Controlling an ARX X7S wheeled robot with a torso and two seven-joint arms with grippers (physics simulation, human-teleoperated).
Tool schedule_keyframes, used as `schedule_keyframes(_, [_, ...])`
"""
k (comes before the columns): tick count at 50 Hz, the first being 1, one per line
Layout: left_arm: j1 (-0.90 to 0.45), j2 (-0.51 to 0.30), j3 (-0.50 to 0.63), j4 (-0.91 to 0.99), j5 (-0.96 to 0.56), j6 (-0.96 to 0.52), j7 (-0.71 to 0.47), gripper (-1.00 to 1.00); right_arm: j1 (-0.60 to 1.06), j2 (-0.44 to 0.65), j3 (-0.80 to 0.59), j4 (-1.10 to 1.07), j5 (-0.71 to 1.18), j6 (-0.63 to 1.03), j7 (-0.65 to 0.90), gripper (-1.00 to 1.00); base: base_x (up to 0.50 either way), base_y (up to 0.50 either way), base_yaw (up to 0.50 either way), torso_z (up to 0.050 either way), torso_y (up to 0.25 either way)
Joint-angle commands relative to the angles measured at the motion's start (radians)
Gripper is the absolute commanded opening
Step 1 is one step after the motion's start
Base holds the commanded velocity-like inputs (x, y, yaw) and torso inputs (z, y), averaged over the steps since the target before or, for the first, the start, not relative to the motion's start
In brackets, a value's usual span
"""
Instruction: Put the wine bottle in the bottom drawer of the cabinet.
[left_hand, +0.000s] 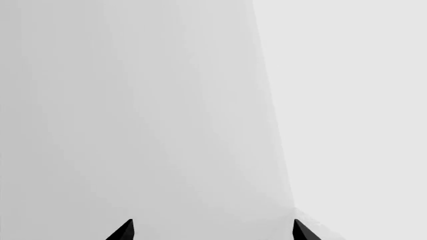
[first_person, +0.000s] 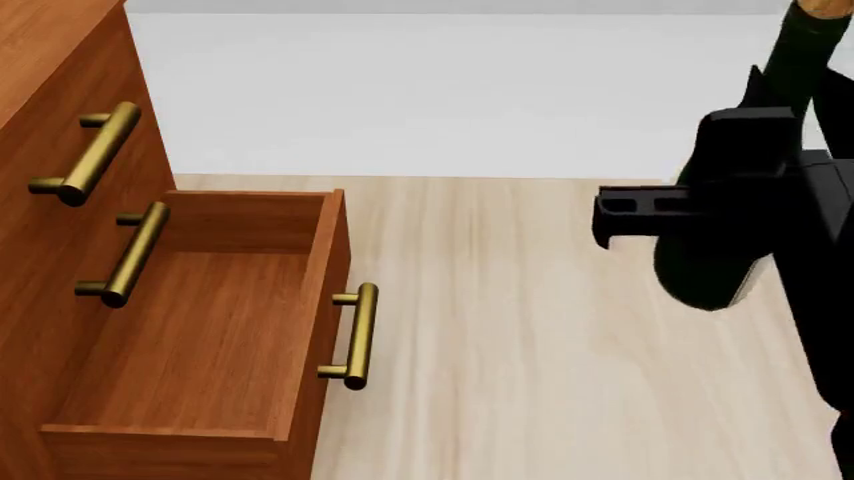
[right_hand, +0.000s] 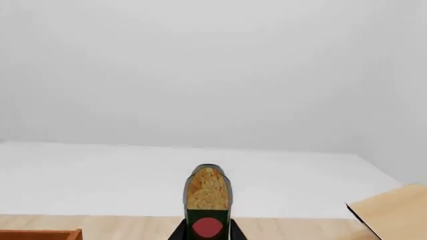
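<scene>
The reddish-brown cabinet (first_person: 40, 60) stands at the left of the head view. Its bottom drawer (first_person: 200, 330) is pulled open and nothing lies inside; its brass handle (first_person: 356, 335) faces the open tabletop. My right gripper (first_person: 721, 200) is shut on the dark green wine bottle (first_person: 707, 272) and holds it in the air, to the right of the drawer. In the right wrist view the bottle's cork top (right_hand: 208, 187) rises between my right gripper's (right_hand: 207, 234) jaws. My left gripper (left_hand: 212, 232) is open and empty, facing bare grey walls. The bottle's round red neck label is in sight.
Two shut drawer fronts with brass handles (first_person: 87, 150) (first_person: 130, 255) sit above the open drawer. A pale wood tabletop (first_person: 534, 350) runs between cabinet and bottle, with a white floor behind. A pale wood panel (right_hand: 393, 210) shows at the right wrist view's edge.
</scene>
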Motion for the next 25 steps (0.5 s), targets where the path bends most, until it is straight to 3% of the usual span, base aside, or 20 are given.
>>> schedule_keyframes(1, [0.007,0.017,0.009,-0.033,0.031,0.037,0.041,1.00,0.190,-0.083,-0.121,0.143,0.083,0.039,-0.020,-1.00,0.00,0.00,0.00,0.000,0.000])
schedule_keyframes(12, [0.012,0.021,0.014,-0.037,0.039,0.047,0.047,1.00,0.287,-0.137,-0.205,0.243,0.121,0.068,-0.013,-1.00,0.00,0.00,0.00,0.000,0.001])
schedule_keyframes(20, [0.019,0.022,0.017,-0.029,0.040,0.045,0.044,1.00,0.355,-0.190,-0.274,0.374,0.287,0.001,0.105,-1.00,0.00,0.00,0.00,0.000,0.000])
schedule_keyframes(25, [0.022,0.020,0.020,-0.020,0.044,0.046,0.042,1.00,0.408,-0.223,-0.318,0.413,0.317,0.027,0.096,-1.00,0.00,0.00,0.00,0.000,0.002])
